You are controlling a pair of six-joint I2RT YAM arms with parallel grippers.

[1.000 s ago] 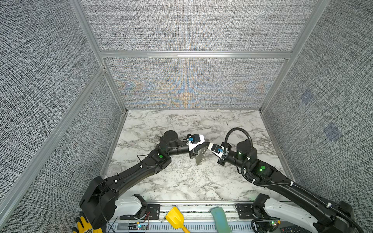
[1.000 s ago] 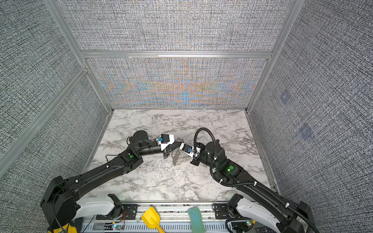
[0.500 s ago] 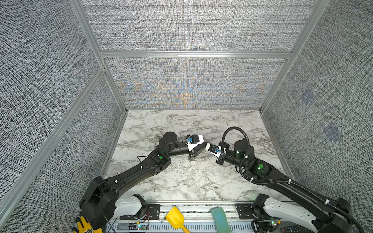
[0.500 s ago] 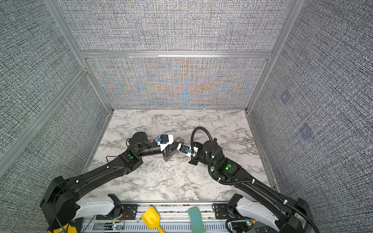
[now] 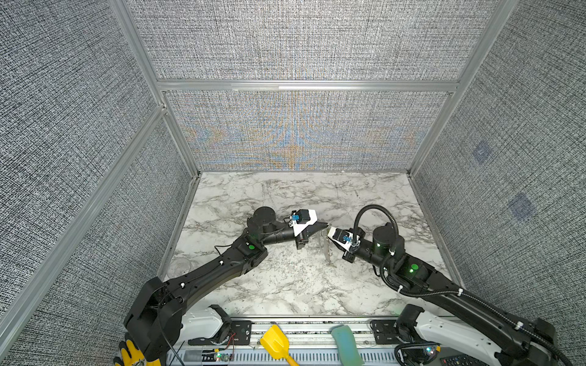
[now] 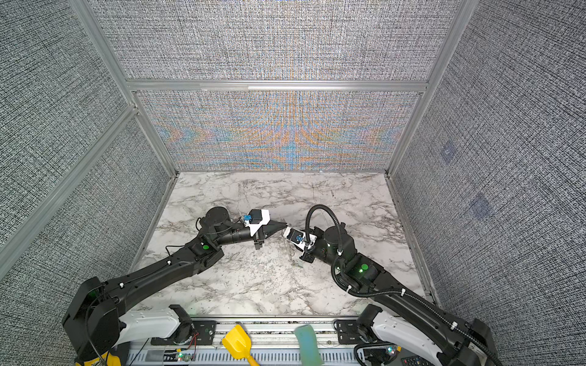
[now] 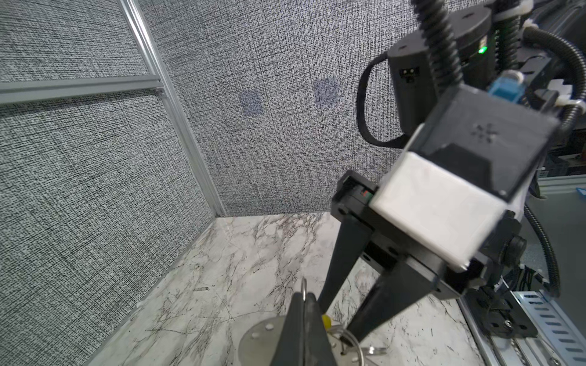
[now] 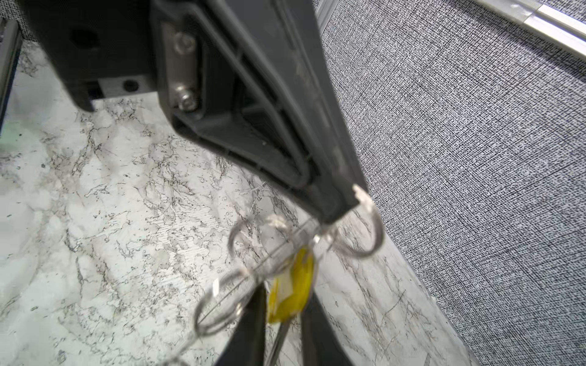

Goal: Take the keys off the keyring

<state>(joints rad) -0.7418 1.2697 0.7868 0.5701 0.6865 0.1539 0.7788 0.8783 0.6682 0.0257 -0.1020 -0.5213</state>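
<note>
My left gripper (image 5: 326, 225) (image 6: 286, 225) (image 7: 305, 296) is shut on a thin wire ring (image 8: 364, 206) of the keyring. The keyring's grey plate (image 7: 260, 336) hangs below it and looks edge-on in both top views (image 5: 326, 250) (image 6: 290, 250). Several wire rings (image 8: 218, 304) dangle from it. One of the keys, with a yellow tag (image 8: 295, 282) (image 7: 326, 320), hangs between the parted fingers of my right gripper (image 8: 283, 294) (image 7: 337, 320) (image 5: 331, 239), which stands open. I cannot tell whether a finger touches the tag. No other key shows clearly.
The grippers meet mid-table above the marble top (image 5: 285, 285). A yellow scoop (image 5: 276, 343) and a teal block (image 5: 345, 345) lie on the front rail. Grey fabric walls with aluminium posts (image 5: 177, 136) close in the left, back and right.
The right gripper's jaws have gone from shut to parted. The grey plate has swung from face-on to edge-on. The left gripper has stayed shut in about the same place.
</note>
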